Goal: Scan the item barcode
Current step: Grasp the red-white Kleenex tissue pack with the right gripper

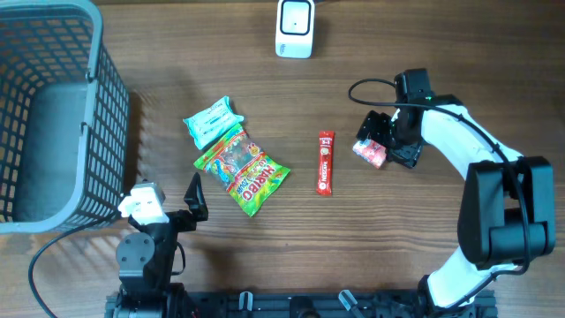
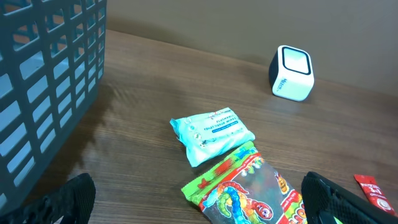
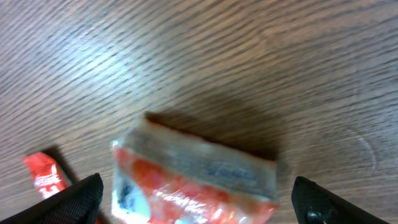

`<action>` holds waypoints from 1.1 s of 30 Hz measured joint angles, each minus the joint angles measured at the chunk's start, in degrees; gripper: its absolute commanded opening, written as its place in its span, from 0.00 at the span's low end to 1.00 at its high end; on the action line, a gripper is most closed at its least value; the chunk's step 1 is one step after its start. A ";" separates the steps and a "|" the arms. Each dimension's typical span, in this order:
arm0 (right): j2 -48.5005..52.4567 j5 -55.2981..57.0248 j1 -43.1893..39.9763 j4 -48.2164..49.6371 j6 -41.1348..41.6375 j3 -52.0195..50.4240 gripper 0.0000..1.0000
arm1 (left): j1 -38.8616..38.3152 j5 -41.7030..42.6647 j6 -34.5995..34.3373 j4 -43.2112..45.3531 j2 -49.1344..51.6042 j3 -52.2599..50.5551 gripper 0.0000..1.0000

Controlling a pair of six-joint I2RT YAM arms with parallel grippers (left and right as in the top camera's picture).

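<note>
Basket (image 1: 110, 115) hogs desk's far-left corner, ignore it. Left gripper (image 1: 194, 200) parked by near-left edge, jaws spread, empty. Candy bag (image 1: 243, 170) and tissue pack (image 1: 212, 122) mid-desk. Scanner (image 1: 294, 28) at far edge, centre. Red stick (image 1: 326, 162) just right of centre.

Item looks like small red-white packet (image 1: 371, 153), flat on desk right of stick. Right gripper (image 1: 387, 141) hangs over it, jaws wide apart, nothing pinched yet. Wrist view blurry, can't spot barcode.

Tip: come straight down, pinch narrow sides, lift, turn printed face toward scanner.

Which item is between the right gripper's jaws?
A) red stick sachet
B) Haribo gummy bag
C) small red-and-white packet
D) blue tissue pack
C: the right wrist view shows the small red-and-white packet between the open jaws of the right gripper.
</note>
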 measured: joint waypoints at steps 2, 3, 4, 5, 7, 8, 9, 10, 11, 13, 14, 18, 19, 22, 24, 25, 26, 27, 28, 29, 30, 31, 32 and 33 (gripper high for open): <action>-0.11 -0.87 0.00 -2.05 0.11 0.42 1.00 | 0.00 0.00 0.00 0.00 0.00 0.00 1.00; -0.22 -0.92 0.00 -3.02 0.68 0.44 1.00 | 0.00 0.00 0.02 0.00 0.00 0.00 1.00; -0.46 -0.85 0.00 -4.42 1.88 0.46 0.99 | 0.00 0.00 0.00 0.00 0.00 0.00 1.00; -0.57 -0.66 0.00 -4.90 2.80 0.46 0.99 | 0.00 0.00 0.00 0.00 0.00 0.00 1.00; -0.90 0.52 -0.04 -5.57 4.90 0.48 0.98 | 0.00 0.00 0.00 0.00 0.00 0.00 1.00; -1.07 1.27 -0.13 -5.53 5.70 0.48 0.96 | 0.00 0.00 0.00 0.00 0.00 0.00 1.00; -1.20 2.21 -0.28 -5.55 6.38 0.48 0.91 | 0.00 0.00 0.00 0.00 0.00 0.00 1.00; -1.25 3.30 -0.55 -5.51 6.93 0.48 0.86 | 0.00 0.00 0.00 0.00 0.00 0.00 1.00; -1.25 4.15 -0.76 -5.53 7.37 0.48 0.82 | 0.00 0.00 0.00 0.00 0.00 0.00 1.00; -1.29 6.38 -1.27 -5.51 8.41 0.48 0.79 | 0.00 0.00 0.00 0.00 0.00 0.00 1.00; -1.29 7.21 -1.38 -5.31 8.70 0.48 0.76 | 0.00 0.00 0.02 0.00 0.00 0.00 1.00; -1.33 9.66 -1.62 -3.74 11.02 0.04 0.58 | 0.00 0.00 0.00 0.00 0.00 0.00 1.00; -1.38 9.73 -1.62 -3.58 11.82 -0.33 0.54 | 0.00 0.00 0.02 0.00 0.00 0.00 1.00; -1.64 9.90 -1.62 -3.54 13.88 -1.27 0.38 | 0.00 0.00 0.00 0.00 0.00 0.00 1.00; -1.75 9.88 -1.62 -3.30 14.84 -1.31 0.10 | 0.00 0.00 0.02 0.00 0.00 0.00 1.00; -1.75 9.90 -1.62 -2.97 15.04 -1.33 0.04 | 0.00 0.00 0.00 0.00 0.00 0.00 1.00; -1.75 9.90 -1.62 -2.73 15.10 -1.33 0.04 | 0.00 0.00 0.00 0.00 0.00 0.00 1.00; -1.86 9.90 -1.62 -2.69 15.30 -1.33 0.04 | 0.00 0.00 0.02 0.00 0.00 0.00 1.00; -1.99 9.90 -1.62 -2.69 15.34 -1.33 0.04 | 0.00 -0.02 0.00 0.00 0.00 0.00 1.00; -2.03 9.88 -1.62 -2.89 15.28 -1.33 0.04 | 0.00 0.00 0.00 0.00 0.00 0.00 1.00; -2.08 9.86 -1.62 -3.45 14.93 -1.22 0.04 | 0.00 0.00 0.02 0.00 0.00 0.00 1.00; -2.08 9.64 -1.62 -5.27 14.53 -0.79 0.04 | 0.00 0.00 0.00 0.00 0.00 0.00 1.00; -2.19 9.14 -1.62 -6.36 13.57 -0.42 0.04 | 0.00 0.00 0.00 0.00 0.00 0.00 1.00; -2.40 7.93 -1.64 -6.80 11.65 0.02 0.04 | 0.00 0.00 0.00 0.00 0.00 0.00 1.00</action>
